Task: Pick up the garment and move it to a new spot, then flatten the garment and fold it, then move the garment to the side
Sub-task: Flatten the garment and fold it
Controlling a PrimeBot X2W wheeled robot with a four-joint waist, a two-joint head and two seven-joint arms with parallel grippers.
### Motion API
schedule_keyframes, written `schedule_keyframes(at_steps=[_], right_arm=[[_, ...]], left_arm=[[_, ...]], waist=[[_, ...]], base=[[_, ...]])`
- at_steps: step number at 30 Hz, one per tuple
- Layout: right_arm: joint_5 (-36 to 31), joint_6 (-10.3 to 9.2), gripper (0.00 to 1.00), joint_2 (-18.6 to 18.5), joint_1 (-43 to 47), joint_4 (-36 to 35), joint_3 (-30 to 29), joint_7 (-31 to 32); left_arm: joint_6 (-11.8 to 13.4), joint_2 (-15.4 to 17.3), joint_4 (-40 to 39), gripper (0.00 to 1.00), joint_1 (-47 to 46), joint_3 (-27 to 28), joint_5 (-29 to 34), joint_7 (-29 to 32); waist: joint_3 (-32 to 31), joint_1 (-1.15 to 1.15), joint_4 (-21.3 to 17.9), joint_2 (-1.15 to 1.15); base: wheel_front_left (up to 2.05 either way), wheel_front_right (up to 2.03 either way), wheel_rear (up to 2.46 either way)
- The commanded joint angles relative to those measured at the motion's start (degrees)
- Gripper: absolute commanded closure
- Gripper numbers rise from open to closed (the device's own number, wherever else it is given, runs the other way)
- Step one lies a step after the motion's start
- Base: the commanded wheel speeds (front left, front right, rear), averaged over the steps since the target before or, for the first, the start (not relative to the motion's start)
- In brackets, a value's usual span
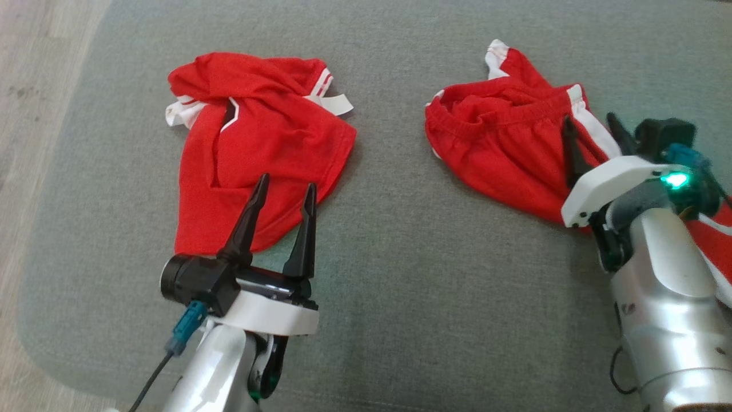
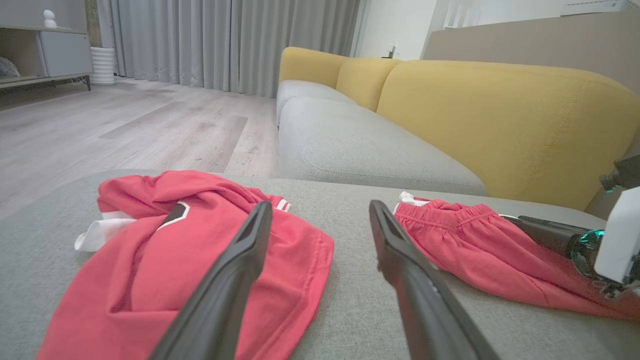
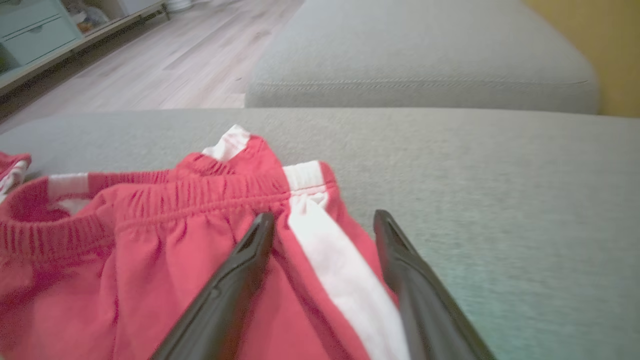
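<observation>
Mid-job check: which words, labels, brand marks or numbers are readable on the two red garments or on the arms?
No readable text anywhere.
Red top: white trim and a black-and-white neck edge, no print or tag showing.
Red shorts: a white side stripe, no label showing.
Right forearm: a few small dark marks, too small to read.

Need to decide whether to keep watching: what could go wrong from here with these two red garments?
1. The open left gripper is by the red top, the open right gripper by the red shorts; both might grab, muddling which garment gets folded.
2. The shorts are bunched, so a pinch near the white stripe may catch several layers.
3. The right forearm passes over the shorts and might drag them.
</observation>
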Motion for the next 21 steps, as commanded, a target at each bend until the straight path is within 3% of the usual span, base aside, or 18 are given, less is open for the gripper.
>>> schedule_keyframes(at_steps=[1,3,4,5,6,13,21], right_arm=[[-0.11,-0.04,0.0,0.0,-2.29,-0.12,1.73,-0.12],[0.39,-0.04,0.0,-0.11,-3.07,2.03,2.29,-0.44],[0.86,-0.04,0.31,-0.07,-3.45,3.0,2.69,-0.62],[1.48,-0.04,0.91,-0.01,-3.84,3.85,3.07,-0.91],[1.94,-0.04,1.0,0.03,-4.18,4.56,3.54,-1.39],[7.61,-0.04,1.0,1.07,-4.01,4.79,11.2,-9.34],[17.26,-0.04,1.0,1.53,3.58,-5.05,24.19,-12.9]], left_arm=[[0.08,0.09,-1.44,0.0,-1.99,1.29,-0.28,-0.29],[0.08,0.09,-1.39,0.0,-2.12,1.46,-0.21,-0.29],[0.07,0.09,-1.34,0.0,-2.17,1.58,-0.16,-0.29],[0.07,0.09,-1.3,0.0,-2.23,1.72,-0.1,-0.29],[0.09,0.09,-1.24,0.0,-2.28,1.87,-0.02,-0.29],[0.21,0.09,-1.1,0.0,-1.57,2.65,0.38,-0.29],[0.24,0.09,-1.01,0.0,0.3,3.98,0.61,-0.29]], waist=[[0.43,-0.01,0.44,0.0],[0.55,-0.01,0.47,0.0],[0.59,-0.01,0.4,0.0],[0.61,-0.01,0.29,0.0],[0.57,-0.01,0.12,0.0],[-1.44,-0.01,-2.15,0.0],[-6.0,-0.01,-5.66,0.0]], base=[[0.0,0.0,0.0],[0.0,0.0,0.0],[0.0,0.0,0.0],[0.0,0.0,0.0],[0.0,0.0,0.0],[0.0,0.0,0.0],[0.0,0.0,0.0]])
